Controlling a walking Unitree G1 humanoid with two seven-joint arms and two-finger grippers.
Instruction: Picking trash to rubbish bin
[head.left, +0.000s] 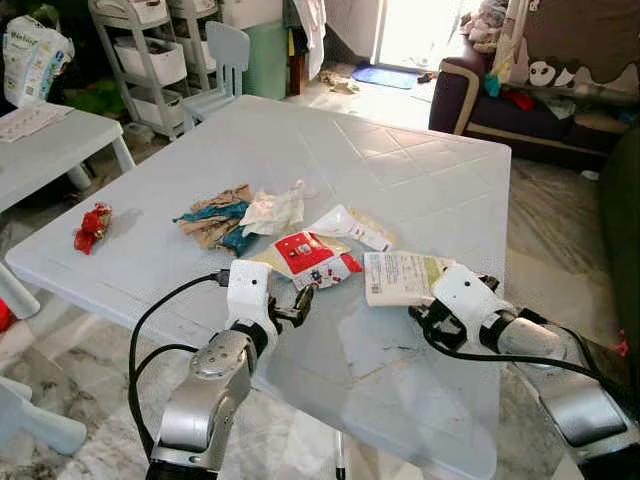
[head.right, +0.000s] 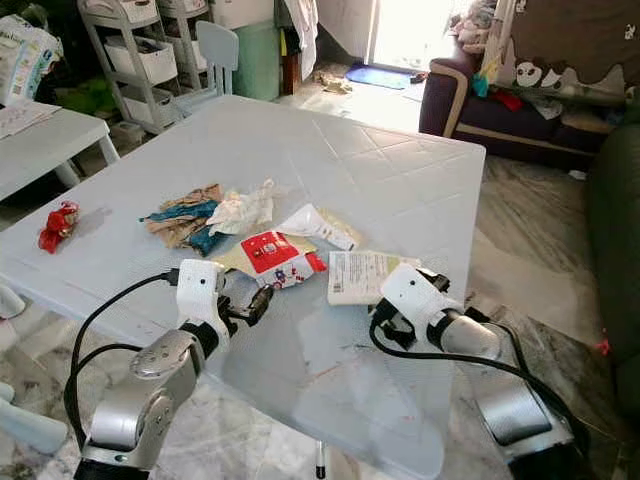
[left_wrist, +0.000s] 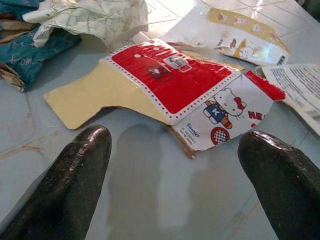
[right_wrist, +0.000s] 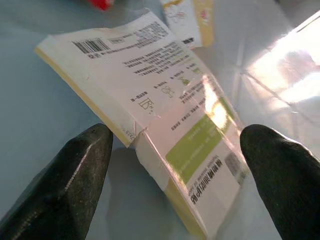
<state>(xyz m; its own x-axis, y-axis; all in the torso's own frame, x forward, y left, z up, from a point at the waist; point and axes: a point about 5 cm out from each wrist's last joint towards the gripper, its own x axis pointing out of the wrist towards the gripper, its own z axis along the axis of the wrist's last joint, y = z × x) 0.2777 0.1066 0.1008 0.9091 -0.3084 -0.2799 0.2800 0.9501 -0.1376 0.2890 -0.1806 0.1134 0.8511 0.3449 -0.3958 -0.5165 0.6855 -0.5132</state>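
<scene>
Trash lies on the pale blue table (head.left: 400, 170). A red cartoon packet (left_wrist: 185, 82) lies on beige card just ahead of my left gripper (left_wrist: 175, 165), which is open and low over the table, apart from the packet. My right gripper (right_wrist: 175, 165) is open, with its fingers either side of the near edge of a flat white box with a green label (right_wrist: 170, 115). The same box (head.left: 400, 277) lies right of the packet. Behind them are a white-and-yellow wrapper (head.left: 352, 226), crumpled white paper (head.left: 272, 210) and teal-brown paper (head.left: 215, 222). A red wrapper (head.left: 92, 227) lies alone at the far left.
The table's near edge runs just under both arms. A small white table (head.left: 50, 140) stands at the left, with a shelf rack (head.left: 150, 50) and a chair (head.left: 225, 60) behind. A dark sofa (head.left: 520, 100) is at the back right, on a tiled floor.
</scene>
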